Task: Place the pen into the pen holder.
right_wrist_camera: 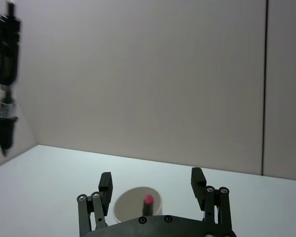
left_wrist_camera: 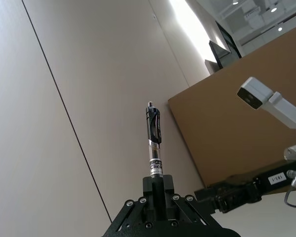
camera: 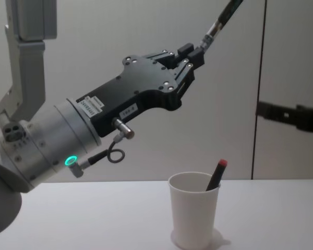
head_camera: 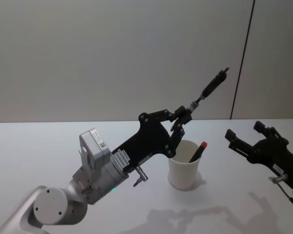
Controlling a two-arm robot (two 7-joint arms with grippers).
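- Left gripper (head_camera: 184, 117), jaws pinching a slim black click pen (head_camera: 212, 85) tilted upward, seemingly above the plain white paper cup (head_camera: 184, 171).
- Red-tipped dark pen (head_camera: 198, 151) leans inside it.
- Right gripper (head_camera: 244, 130) nearby, jaws spread.

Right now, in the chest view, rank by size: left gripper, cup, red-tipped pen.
1. left gripper, holding the black pen, though nearness inflates it
2. cup
3. red-tipped pen, partly hidden in the cup

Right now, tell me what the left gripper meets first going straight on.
Probably the back wall: the left gripper, shut on the pen, aims upward, above the pen holder; depth unclear.
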